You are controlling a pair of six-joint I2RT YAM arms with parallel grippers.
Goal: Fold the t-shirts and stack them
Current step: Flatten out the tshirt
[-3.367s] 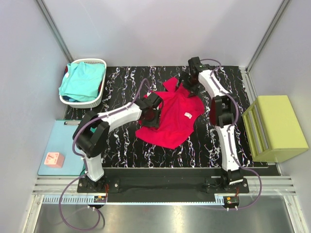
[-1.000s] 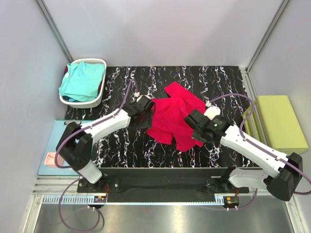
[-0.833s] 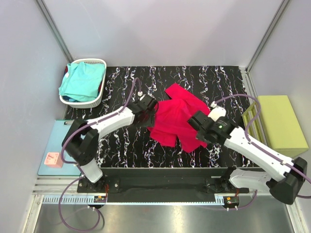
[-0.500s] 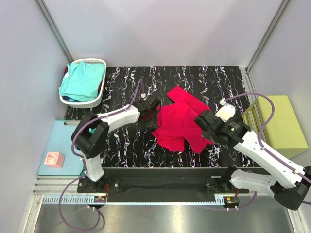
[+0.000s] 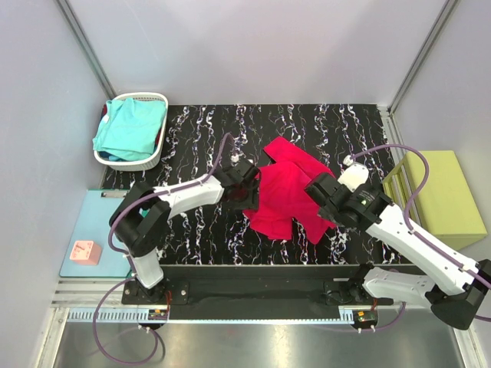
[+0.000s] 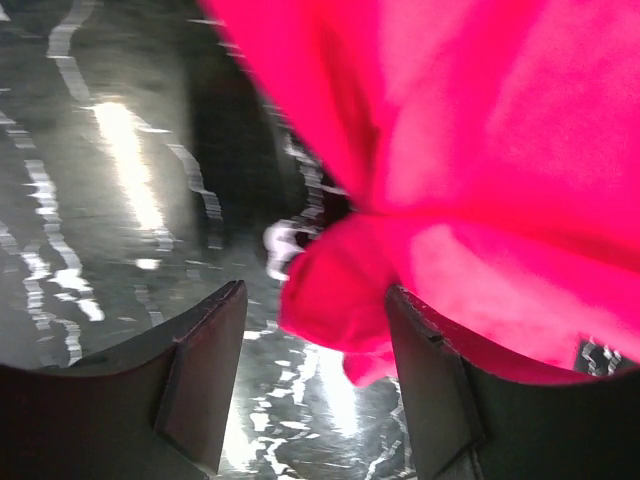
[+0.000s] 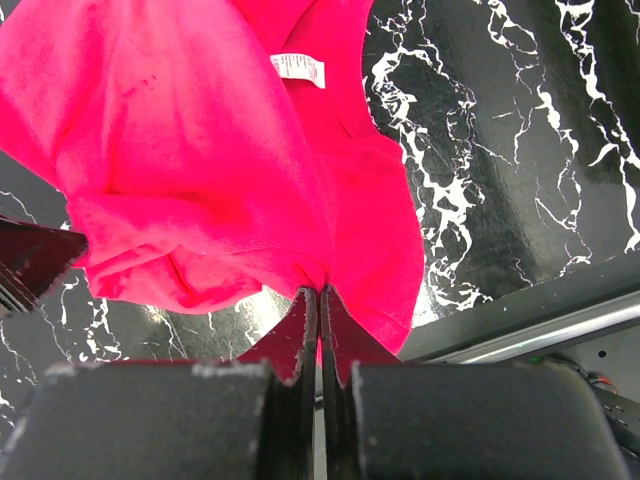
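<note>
Beneath the left gripper (image 6: 315,298) and the right gripper (image 7: 320,292): black tabletop (image 5: 192,130) veined with white, glossy in the left wrist view. Far left of the left gripper and beyond it, at the tabletop's far left corner: white slatted basket (image 5: 146,96), upright. Left of the left gripper and nearer the bases: flat light-blue mat (image 5: 88,218), just off the tabletop's left edge, a small pink block (image 5: 84,251) on its near left corner. Right of the right gripper, past the tabletop's right edge: yellow-green rectangular block (image 5: 449,195), ridged on its left face. Nearer than both grippers: silver rails (image 5: 245,295), then a dull metal sheet (image 5: 245,337). All around: pale grey walls (image 5: 253,54).
</note>
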